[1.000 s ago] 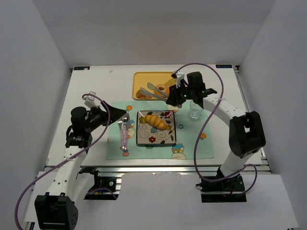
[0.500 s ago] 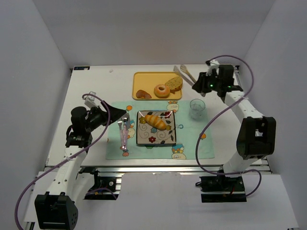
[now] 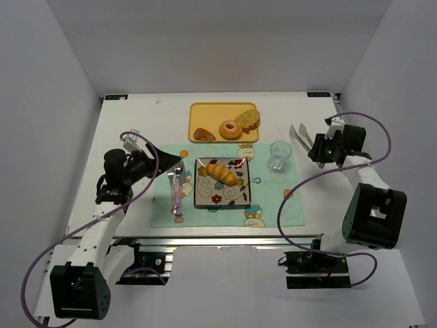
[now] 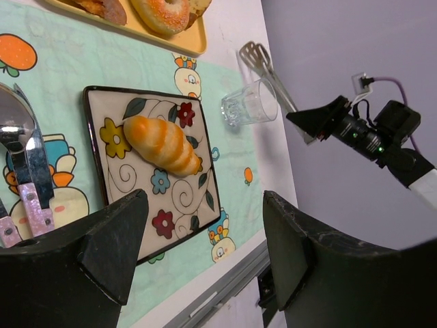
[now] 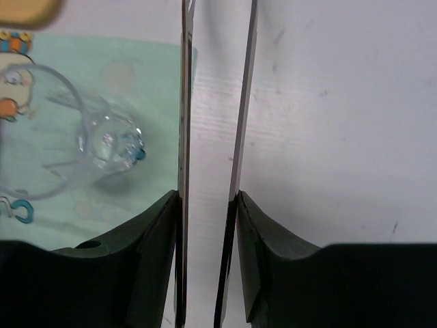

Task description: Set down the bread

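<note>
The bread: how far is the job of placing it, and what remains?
Done, it seems: the bread lies on the patterned plate, touched by nothing. In hand: the right gripper holds the tongs, empty, over the table beside the glass. Remaining: probably only setting the tongs down. The left gripper hangs open, holding nothing.

No writing, number or brand can be read anywhere. Two small dark stickers [image 3: 115,97] [image 3: 317,93] sit at the far corners of the white surface [image 3: 136,123], too small to make out. The pale green placemat [image 3: 273,205] carries cartoon figures and oranges but no legible words. In the right wrist view, a dark curved mark [image 5: 15,210] on its edge may be a letter or part of a drawing; it cannot be told.
</note>
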Robot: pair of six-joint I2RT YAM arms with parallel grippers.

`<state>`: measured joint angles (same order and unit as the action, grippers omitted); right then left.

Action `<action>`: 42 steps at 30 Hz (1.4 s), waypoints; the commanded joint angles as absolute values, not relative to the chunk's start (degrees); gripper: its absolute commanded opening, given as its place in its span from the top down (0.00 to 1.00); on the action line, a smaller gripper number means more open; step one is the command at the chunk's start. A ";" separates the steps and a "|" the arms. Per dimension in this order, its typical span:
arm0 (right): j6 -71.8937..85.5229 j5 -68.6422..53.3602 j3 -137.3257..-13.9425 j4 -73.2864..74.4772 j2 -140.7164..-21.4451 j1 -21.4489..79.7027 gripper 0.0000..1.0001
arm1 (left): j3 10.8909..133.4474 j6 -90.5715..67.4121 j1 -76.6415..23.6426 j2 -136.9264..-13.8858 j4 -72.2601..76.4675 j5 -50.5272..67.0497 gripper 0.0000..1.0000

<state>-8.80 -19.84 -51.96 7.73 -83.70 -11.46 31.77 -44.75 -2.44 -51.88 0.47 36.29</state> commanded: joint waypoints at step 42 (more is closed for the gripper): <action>-9.94 -20.74 -71.06 29.14 -85.51 -19.42 0.11 | 35.60 -43.59 -2.55 -50.01 -1.68 35.77 0.22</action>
